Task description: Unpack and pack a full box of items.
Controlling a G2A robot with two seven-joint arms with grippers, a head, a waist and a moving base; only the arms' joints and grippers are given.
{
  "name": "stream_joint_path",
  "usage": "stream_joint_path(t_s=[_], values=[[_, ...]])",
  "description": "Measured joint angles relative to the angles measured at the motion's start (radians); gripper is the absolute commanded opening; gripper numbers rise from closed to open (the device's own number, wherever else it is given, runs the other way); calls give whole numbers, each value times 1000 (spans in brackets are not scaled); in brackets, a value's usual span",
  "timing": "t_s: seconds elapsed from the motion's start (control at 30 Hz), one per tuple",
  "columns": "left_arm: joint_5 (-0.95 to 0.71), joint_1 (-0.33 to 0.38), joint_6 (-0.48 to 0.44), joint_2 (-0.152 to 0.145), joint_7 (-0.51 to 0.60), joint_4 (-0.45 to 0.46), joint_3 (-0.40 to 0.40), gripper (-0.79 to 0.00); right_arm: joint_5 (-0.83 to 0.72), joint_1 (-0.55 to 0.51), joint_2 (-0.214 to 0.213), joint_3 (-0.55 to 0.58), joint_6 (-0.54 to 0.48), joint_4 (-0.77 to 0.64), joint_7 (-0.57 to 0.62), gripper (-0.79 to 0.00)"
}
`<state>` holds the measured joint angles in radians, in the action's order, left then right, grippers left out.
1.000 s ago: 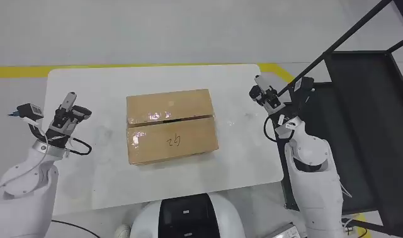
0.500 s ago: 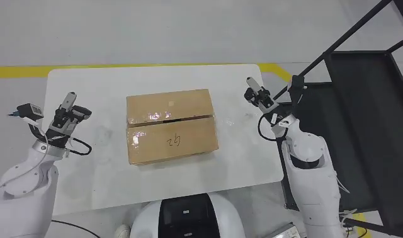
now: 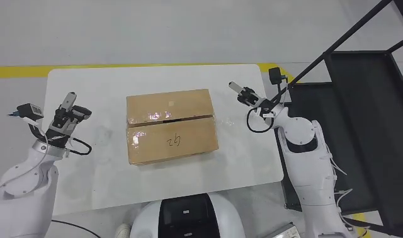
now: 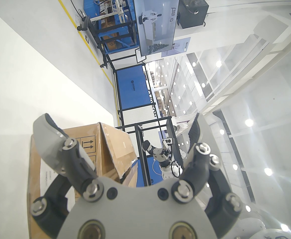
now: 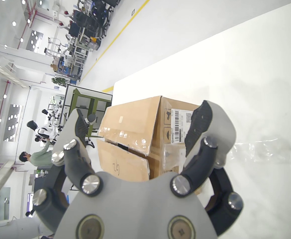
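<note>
One brown box point(image 3: 171, 126) sat mid-frame in the top view on the one white bench point(image 3: 94, 87), and the left fingers point(image 4: 48, 135) near the left edge and the right fingers point(image 5: 217, 123) just right of the box were spread wide, holding nothing.

Table point(image 3: 101, 181): sitting white on the grey floor.
Black rack point(image 3: 368, 118): standing just right of the table.
Yellow line point(image 3: 22, 70): running along the table's far edge.
</note>
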<state>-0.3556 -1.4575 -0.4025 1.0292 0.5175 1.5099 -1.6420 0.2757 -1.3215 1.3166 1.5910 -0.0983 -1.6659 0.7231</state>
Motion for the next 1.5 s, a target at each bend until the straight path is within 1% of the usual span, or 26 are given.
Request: stream_joint_path(t_s=[1.3, 1.37, 1.5], values=[[0, 0, 0, 0, 0, 0, 0, 0, -4, -1, 0, -3, -1, 2, 3, 0], [0, 0, 0, 0, 0, 0, 0, 0, -43, 8, -2, -16, -7, 19, 50, 0], [0, 0, 0, 0, 0, 0, 0, 0, -148, 59, -17, -21, -30, 94, 290, 0]])
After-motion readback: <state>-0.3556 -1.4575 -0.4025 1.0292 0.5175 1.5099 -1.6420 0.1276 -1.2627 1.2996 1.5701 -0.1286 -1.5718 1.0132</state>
